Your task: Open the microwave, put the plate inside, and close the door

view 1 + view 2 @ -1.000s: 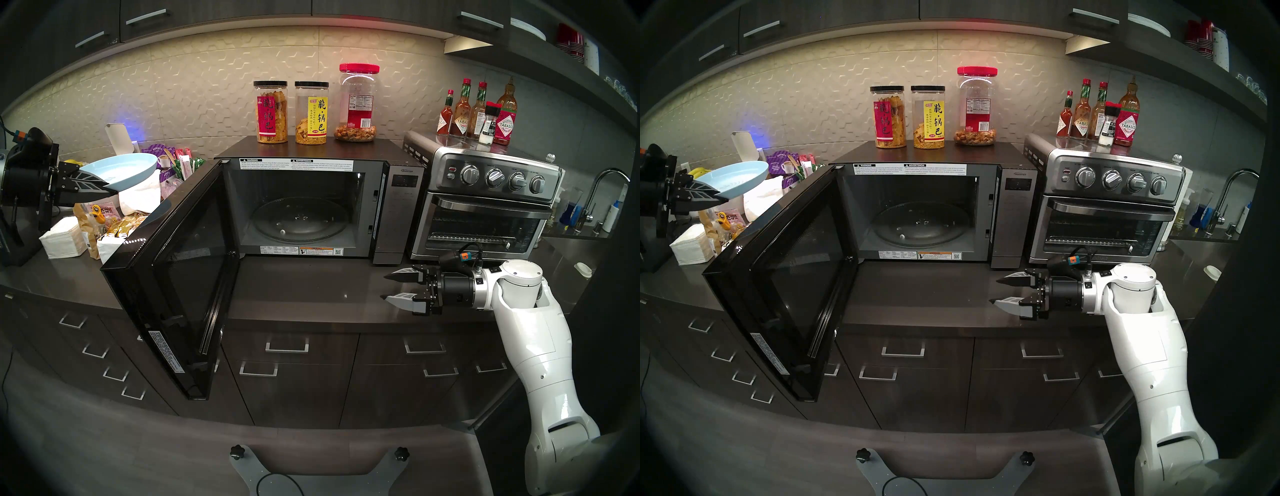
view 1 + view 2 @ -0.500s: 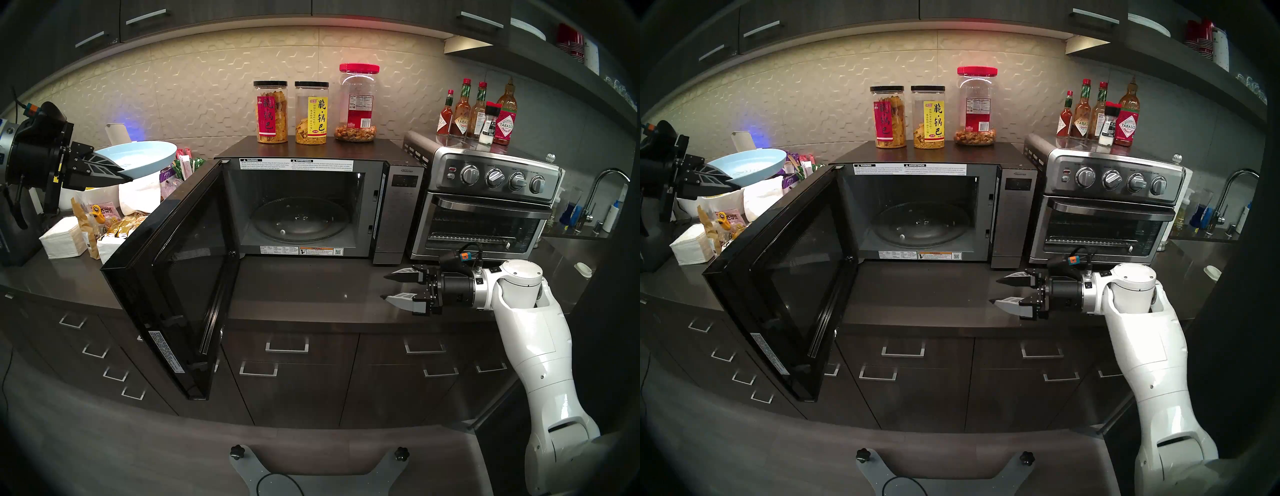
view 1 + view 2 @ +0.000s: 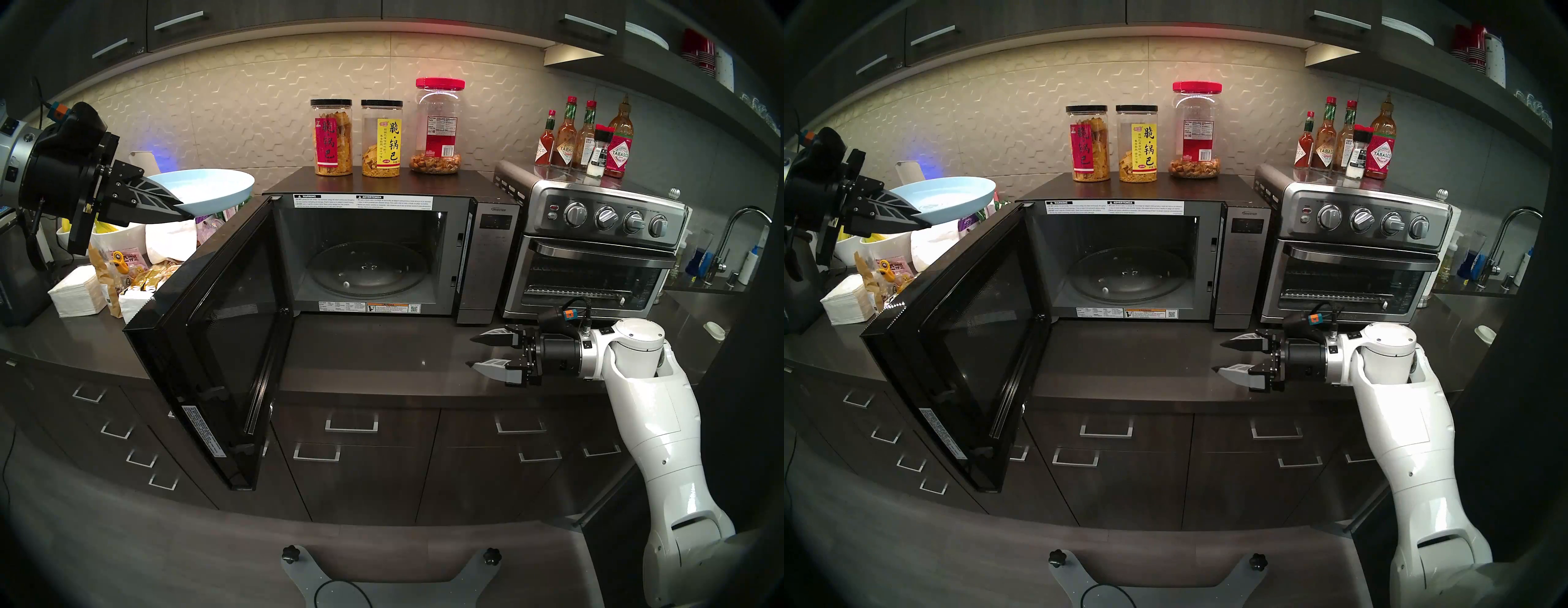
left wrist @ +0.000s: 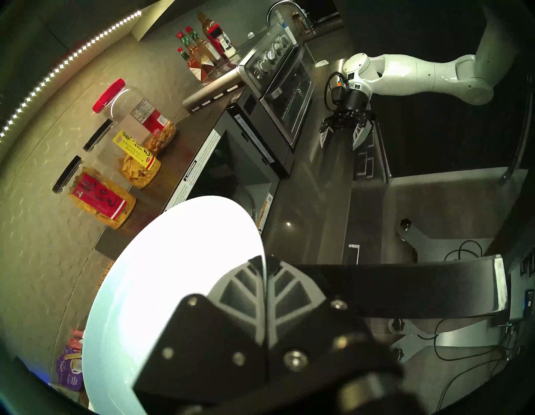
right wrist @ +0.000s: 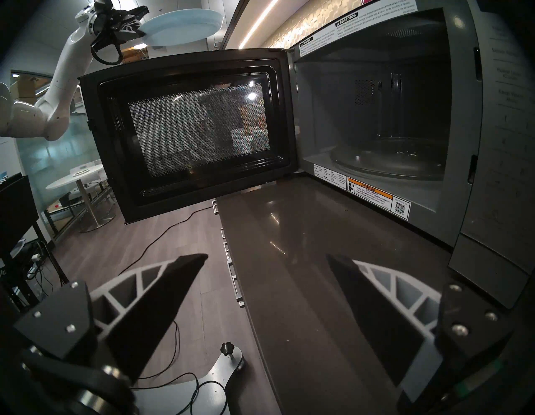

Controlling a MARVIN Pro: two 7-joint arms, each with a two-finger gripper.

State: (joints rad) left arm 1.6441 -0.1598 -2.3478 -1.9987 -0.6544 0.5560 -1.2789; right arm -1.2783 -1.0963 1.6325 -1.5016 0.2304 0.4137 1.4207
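The black microwave [image 3: 382,182] stands on the counter with its door [image 3: 212,335] swung wide open to the left. Its cavity holds only the glass turntable [image 3: 367,269]. My left gripper [image 3: 184,211] is shut on the near rim of the pale blue plate [image 3: 208,187] and holds it level in the air, above and left of the door's top edge. The plate also shows in the left wrist view [image 4: 173,260] and in the right wrist view [image 5: 181,26]. My right gripper [image 3: 473,351] is open and empty above the counter, right of the cavity.
A steel toaster oven [image 3: 594,242] stands right of the microwave with sauce bottles [image 3: 585,136] on top. Three snack jars [image 3: 382,136] stand on the microwave. White bowls [image 3: 114,233], snack packets and napkins [image 3: 76,293] crowd the counter left of the door.
My left gripper has carried the plate up and to the right, from beside the clutter to above the door's top edge. The right arm has not moved.
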